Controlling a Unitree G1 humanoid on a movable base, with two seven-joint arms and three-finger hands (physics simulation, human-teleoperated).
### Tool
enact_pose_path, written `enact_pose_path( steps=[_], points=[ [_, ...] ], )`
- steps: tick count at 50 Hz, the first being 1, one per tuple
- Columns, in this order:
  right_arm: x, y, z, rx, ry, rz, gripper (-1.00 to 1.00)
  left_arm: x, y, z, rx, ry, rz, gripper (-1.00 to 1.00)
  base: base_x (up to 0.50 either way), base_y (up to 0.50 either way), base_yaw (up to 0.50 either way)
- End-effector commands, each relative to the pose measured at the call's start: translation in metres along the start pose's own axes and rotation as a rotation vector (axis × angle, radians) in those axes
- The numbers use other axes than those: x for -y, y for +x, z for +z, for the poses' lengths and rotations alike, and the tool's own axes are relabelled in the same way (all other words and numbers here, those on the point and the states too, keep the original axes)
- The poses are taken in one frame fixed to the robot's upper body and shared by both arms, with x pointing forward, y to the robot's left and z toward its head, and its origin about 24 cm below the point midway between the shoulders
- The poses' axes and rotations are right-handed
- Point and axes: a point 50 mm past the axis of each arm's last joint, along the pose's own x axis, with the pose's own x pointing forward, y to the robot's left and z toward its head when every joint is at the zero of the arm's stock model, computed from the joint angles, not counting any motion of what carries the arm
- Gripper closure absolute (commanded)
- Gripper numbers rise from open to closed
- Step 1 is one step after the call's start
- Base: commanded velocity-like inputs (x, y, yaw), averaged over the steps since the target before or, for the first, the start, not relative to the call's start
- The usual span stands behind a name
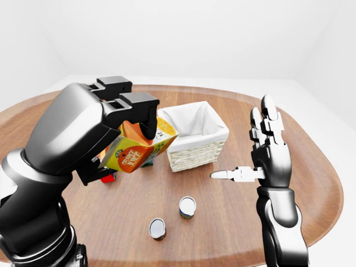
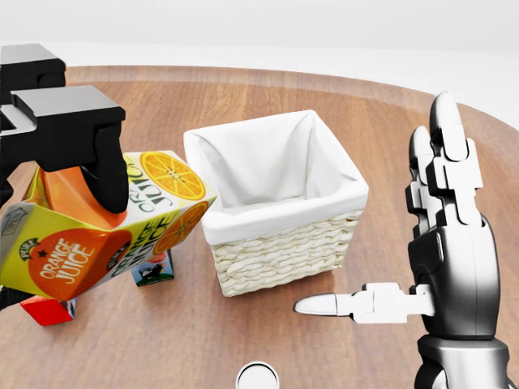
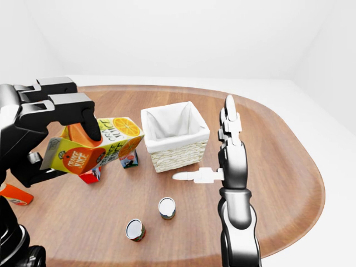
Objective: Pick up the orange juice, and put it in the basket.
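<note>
My left hand (image 2: 77, 154) is shut on the orange juice carton (image 2: 105, 231), an orange and yellow box tilted on its side and held above the table, just left of the basket. The basket (image 2: 280, 243) is woven wicker with a white cloth lining and stands at the middle of the wooden table; its inside shows nothing. My right hand (image 2: 430, 251) is open, fingers pointing up and thumb pointing left, held to the right of the basket.
Two small cans (image 3: 167, 207) (image 3: 135, 229) stand on the table (image 3: 278, 183) below the basket. A small green carton (image 2: 152, 271) and a red box (image 2: 47, 309) sit under the held juice. An orange item (image 3: 15, 194) lies at the left edge.
</note>
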Motion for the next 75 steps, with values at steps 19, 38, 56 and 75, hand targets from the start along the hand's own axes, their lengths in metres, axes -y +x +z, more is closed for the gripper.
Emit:
enact_pose_path(
  steps=[19,38,56,75],
  points=[
    [0.001,-0.002,-0.003,-0.016,0.001,0.002,-1.00,-0.013,0.055,-0.010,0.098,-0.044,0.025,1.00,0.00,0.00,0.00],
    [0.000,-0.001,0.001,0.003,0.000,0.006,-1.00,-0.006,0.083,-0.021,0.084,-0.119,-0.002,1.00,0.00,0.00,0.00],
    [0.000,-0.001,-0.001,-0.005,0.004,0.005,-1.00,0.027,0.120,-0.059,-0.065,-0.240,-0.150,1.00,0.00,0.00,0.00],
    [0.002,-0.002,-0.003,-0.018,0.005,-0.002,-1.00,0.066,0.150,-0.099,-0.263,-0.333,-0.367,1.00,0.00,0.00,0.00]
  ],
)
